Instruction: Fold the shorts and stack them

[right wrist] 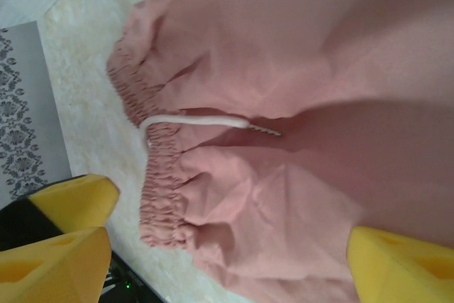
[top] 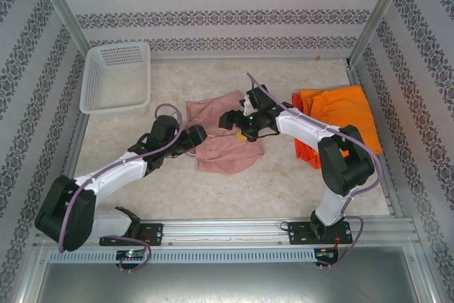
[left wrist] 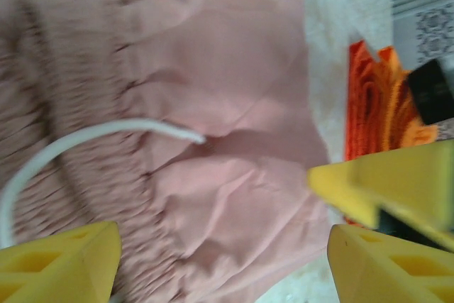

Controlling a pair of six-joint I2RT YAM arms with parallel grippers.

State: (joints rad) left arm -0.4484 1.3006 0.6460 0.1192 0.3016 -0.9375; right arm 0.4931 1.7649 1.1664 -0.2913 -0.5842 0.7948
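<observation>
Dusty pink shorts [top: 223, 140] lie crumpled at the table's middle, gathered waistband and white drawstring [right wrist: 191, 120] showing. My left gripper [top: 199, 135] hovers over their left edge, and my right gripper [top: 237, 127] over their upper right. In the left wrist view the pink shorts [left wrist: 213, 69] lie below my open left gripper [left wrist: 223, 267], nothing between its yellow fingers [left wrist: 60, 264]. My right gripper [right wrist: 227, 267] also stands open above the pink shorts [right wrist: 284, 69]. Bright orange shorts [top: 340, 111] lie folded on red-orange shorts [top: 305, 150] at the right.
A white mesh basket [top: 117, 76] stands at the back left. Patterned walls and metal posts enclose the table. The two grippers are close together; the other arm's yellow finger [left wrist: 383, 182] intrudes into the left wrist view.
</observation>
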